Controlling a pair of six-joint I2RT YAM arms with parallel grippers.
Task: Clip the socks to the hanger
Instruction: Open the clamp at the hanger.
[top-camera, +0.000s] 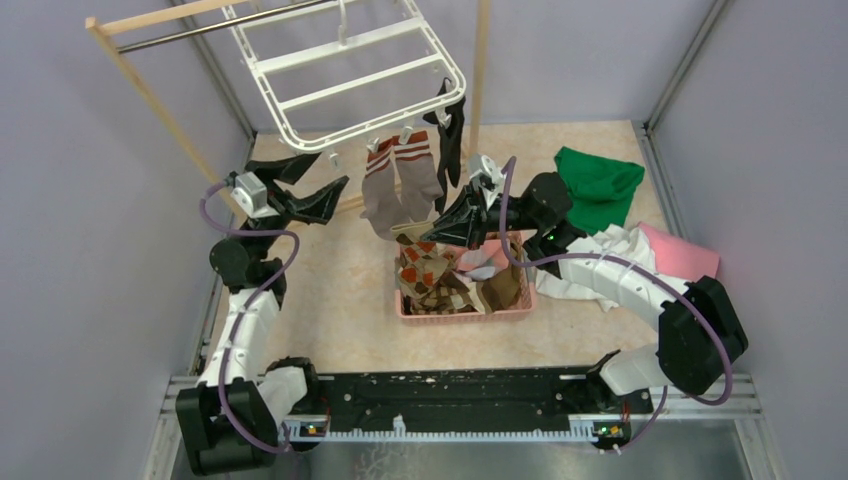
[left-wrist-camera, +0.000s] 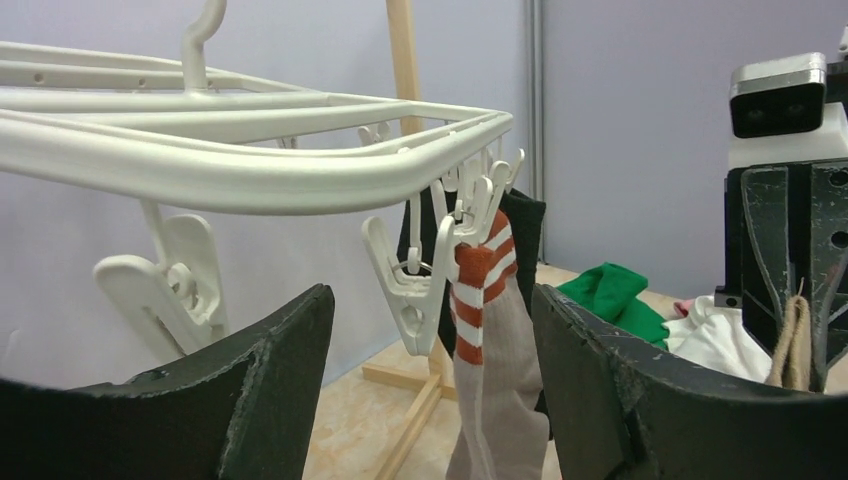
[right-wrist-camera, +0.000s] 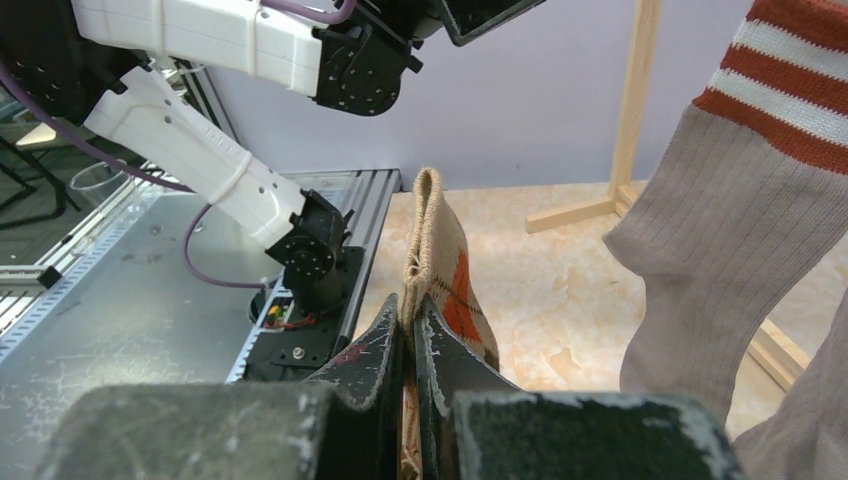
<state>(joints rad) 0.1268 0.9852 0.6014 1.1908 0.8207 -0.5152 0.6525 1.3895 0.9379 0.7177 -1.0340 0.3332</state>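
Note:
The white hanger (top-camera: 340, 70) hangs at the back. Two grey-brown socks with striped cuffs (top-camera: 385, 190) and two black socks (top-camera: 452, 140) are clipped to its near edge. My right gripper (top-camera: 432, 235) is shut on the cuff of a brown argyle sock (right-wrist-camera: 440, 260) and holds it up below those socks; the sock's foot trails to the basket (top-camera: 420, 270). My left gripper (top-camera: 335, 190) is open and empty, left of the hung socks. In the left wrist view a free clip (left-wrist-camera: 410, 290) dangles beside a striped sock (left-wrist-camera: 490, 350), between my fingers and beyond them.
A pink basket (top-camera: 520, 308) with more socks stands at the centre. Green (top-camera: 598, 185), white (top-camera: 600, 260) and pink (top-camera: 680, 255) cloths lie to the right. The wooden rack (top-camera: 150, 100) carries the hanger; its foot (left-wrist-camera: 420, 410) runs along the floor below.

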